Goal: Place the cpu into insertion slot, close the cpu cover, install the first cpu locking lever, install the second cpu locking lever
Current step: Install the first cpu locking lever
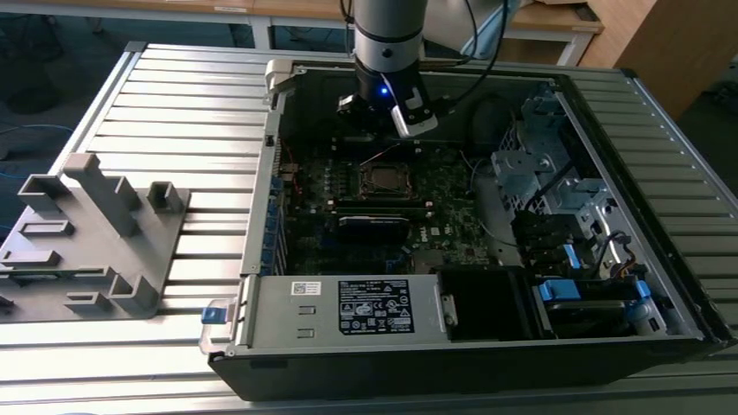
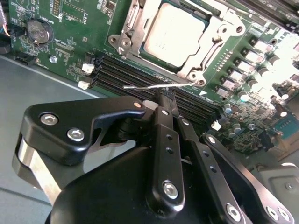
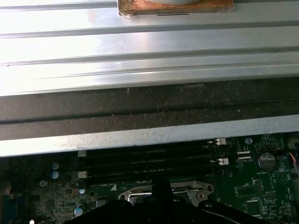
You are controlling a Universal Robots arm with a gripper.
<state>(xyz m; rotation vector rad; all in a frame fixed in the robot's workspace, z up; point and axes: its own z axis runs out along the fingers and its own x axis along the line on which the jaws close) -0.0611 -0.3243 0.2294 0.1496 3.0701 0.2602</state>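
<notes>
In the exterior view I see the grey robot arm (image 1: 389, 35) reaching down into an open black computer case (image 1: 461, 367) that lies flat. Its wrist hangs over the far side of the green motherboard (image 1: 450, 233), just beyond the small square, silver-rimmed insertion slot (image 1: 385, 180). A silver power supply box with a white label (image 1: 346, 307) fills the near side of the case. Metal drive cages with blue tabs (image 1: 554, 199) crowd the exterior view's right. Outside the case, on the exterior view's left, stands a grey moulded fixture (image 1: 92, 233).

In the second wrist view the black gripper (image 2: 164, 97) has its fingers pressed together, with nothing visibly pinched between them. The tips sit right at a thin bare-wire locking lever (image 2: 156, 86) that juts out over the long black memory slots (image 2: 135, 74); I cannot tell whether they touch it. The dull silver square cpu (image 2: 174, 35) lies in the socket, and the silver windowed cpu cover (image 2: 212, 39) is folded down around it. A round coin battery (image 2: 38, 30) sits well apart.

In the first wrist view the memory slots run between the socket and the black case wall (image 3: 149, 112).

The case rests on a ribbed aluminium table (image 1: 173, 104). Wooden furniture (image 1: 669, 43) stands behind it.
</notes>
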